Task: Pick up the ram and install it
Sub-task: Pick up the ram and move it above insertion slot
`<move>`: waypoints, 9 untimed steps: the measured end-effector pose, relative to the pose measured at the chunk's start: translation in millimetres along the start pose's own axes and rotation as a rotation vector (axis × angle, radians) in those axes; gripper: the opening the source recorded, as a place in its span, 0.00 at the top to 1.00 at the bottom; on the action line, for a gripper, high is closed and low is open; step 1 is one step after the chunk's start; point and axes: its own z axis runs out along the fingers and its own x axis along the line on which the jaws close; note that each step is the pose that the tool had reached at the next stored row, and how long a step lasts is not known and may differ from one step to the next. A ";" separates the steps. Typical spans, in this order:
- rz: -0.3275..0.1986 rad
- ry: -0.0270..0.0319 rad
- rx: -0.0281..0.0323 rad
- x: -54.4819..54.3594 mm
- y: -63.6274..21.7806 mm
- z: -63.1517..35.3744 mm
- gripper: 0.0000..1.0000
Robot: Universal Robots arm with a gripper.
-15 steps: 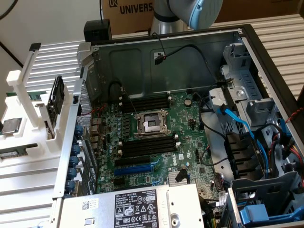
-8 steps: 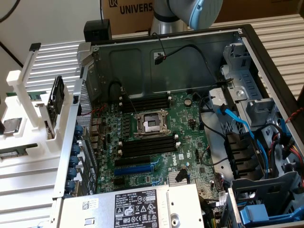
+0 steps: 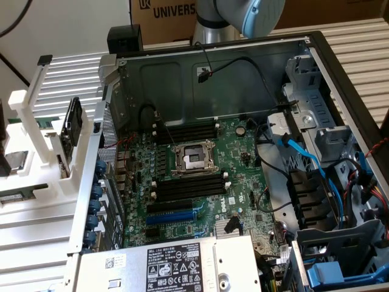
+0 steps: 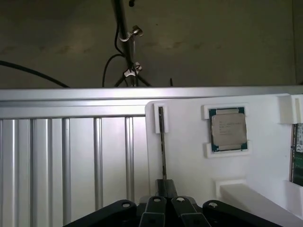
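White fixture (image 4: 189, 156) on the ribbed aluminium table (image 4: 71, 161). Its square pocket holds a processor chip (image 4: 228, 130), lid up. The narrow slot beside that holds the ram (image 4: 162, 142), standing on its long edge and seen edge-on as a thin dark strip, far end in a white bracket. A green board (image 4: 297, 153) sits in another recess on the chip's other side, cut by the frame. Gripper (image 4: 165, 187) jaws are drawn together, lined up right on the ram's near end. The ram runs straight into the tips; can't tell if it is actually pinched. In the exterior view, the open computer case (image 3: 182, 73) holds the motherboard (image 3: 243, 164). On it are a metal-framed processor socket (image 3: 193, 159), black memory slots (image 3: 188, 188) with white clips, and a blue slot (image 3: 173, 217). The power supply (image 3: 176, 264) is at the case's near edge. Robot arm (image 3: 243, 15) is above the case's back wall. White rack (image 3: 37, 109) stands just beside the case at the exterior view's left.
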 end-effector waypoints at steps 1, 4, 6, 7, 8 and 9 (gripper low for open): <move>0.000 0.0085 0.0003 -2.3 0.0 1.5 0.90; -0.001 0.0112 0.0002 -3.7 0.1 2.2 0.90; -0.001 0.0063 0.0011 -3.7 0.0 2.8 0.90; -0.001 0.0005 0.0023 -3.7 0.0 3.1 0.90; -0.002 -0.0051 0.0046 -3.7 0.0 3.5 0.90; -0.002 -0.0107 0.0069 -3.7 0.0 3.9 0.90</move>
